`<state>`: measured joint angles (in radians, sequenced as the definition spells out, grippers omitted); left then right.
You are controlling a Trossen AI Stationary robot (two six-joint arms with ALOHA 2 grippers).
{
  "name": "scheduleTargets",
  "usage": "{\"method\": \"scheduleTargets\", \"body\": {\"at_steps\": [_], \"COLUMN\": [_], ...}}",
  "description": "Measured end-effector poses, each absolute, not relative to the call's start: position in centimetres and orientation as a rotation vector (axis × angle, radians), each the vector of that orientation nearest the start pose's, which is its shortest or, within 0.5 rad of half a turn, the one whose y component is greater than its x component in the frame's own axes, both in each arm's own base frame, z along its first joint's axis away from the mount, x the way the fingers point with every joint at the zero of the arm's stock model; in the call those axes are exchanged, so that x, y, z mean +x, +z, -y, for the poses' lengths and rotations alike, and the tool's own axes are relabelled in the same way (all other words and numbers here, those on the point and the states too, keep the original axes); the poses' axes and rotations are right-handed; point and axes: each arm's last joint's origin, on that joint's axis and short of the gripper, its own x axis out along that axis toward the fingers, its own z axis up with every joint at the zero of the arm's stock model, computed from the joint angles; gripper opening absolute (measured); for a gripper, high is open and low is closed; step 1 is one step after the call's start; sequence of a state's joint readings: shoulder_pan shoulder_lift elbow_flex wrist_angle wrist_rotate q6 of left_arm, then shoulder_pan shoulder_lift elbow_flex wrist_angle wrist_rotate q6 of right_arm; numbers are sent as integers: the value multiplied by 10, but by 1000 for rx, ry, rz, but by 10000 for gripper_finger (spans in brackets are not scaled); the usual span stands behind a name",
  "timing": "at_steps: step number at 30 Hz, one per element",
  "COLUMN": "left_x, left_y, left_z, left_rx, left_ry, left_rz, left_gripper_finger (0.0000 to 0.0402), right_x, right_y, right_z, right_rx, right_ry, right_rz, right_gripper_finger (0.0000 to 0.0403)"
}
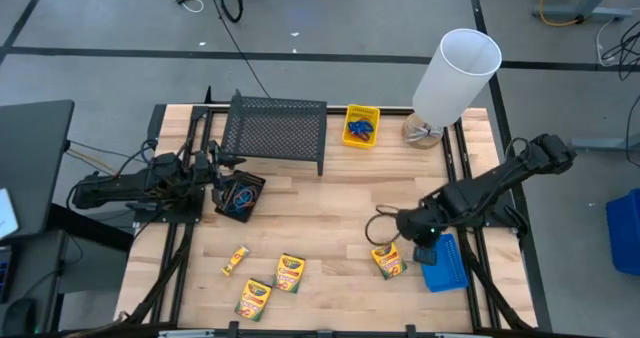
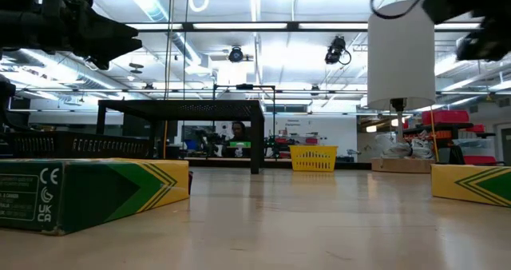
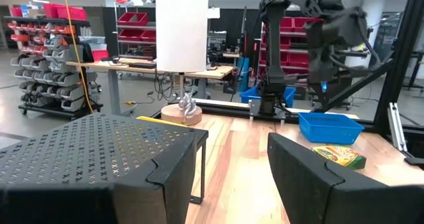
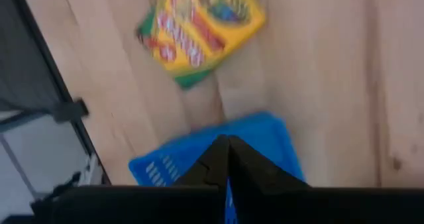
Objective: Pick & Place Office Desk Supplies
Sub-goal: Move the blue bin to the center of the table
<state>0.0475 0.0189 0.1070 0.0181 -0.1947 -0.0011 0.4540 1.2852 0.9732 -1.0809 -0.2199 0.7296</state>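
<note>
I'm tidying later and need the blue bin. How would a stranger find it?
Start at the tall white cylinder at the table's far right. Come straight toward the near edge: the blue bin sits there, beside a crayon box. It is the table's only blue container.

1. Yellow bin (image 1: 361, 126): small, holding blue loops, at the table's far edge just beside the rack's right end.
2. Black bin (image 1: 238, 196): tilted, with coloured loops inside, at the left side of the table.
3. Blue bin (image 1: 444, 263): at the near right edge, slightly skewed.
4. Crayon box (image 1: 388, 261): yellow and green, flat, just left of the blue bin.
5. Two more crayon boxes (image 1: 290, 273), (image 1: 253, 299) lie flat near the front centre, close together.
6. A small crayon box (image 1: 235, 261) lies at an angle to their left.
</note>
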Motion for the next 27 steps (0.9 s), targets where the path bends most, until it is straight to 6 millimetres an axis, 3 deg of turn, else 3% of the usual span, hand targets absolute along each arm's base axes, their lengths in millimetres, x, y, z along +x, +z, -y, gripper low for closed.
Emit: {"method": "scheduleTargets", "body": {"at_steps": [6, 12, 19, 27], "left_x": [90, 90, 90, 90], "left_y": [200, 201, 202, 204], "left_z": [-10, -10, -10, -10], "left_rx": [-19, -28, -47, -48], "left_ry": [241, 241, 251, 255], "left_rz": [109, 119, 127, 148], "left_gripper_finger": [193, 193, 193, 193], "right_x": [182, 182, 188, 197], "right_y": [227, 198, 171, 161], "right_z": [-120, -127, -119, -97], "right_rx": [429, 389, 305, 182], "right_ry": [-31, -104, -165, -225], "right_rz": [-1661, -1779, -1793, -1708], "right_gripper_finger": [4, 3, 1, 1]}}
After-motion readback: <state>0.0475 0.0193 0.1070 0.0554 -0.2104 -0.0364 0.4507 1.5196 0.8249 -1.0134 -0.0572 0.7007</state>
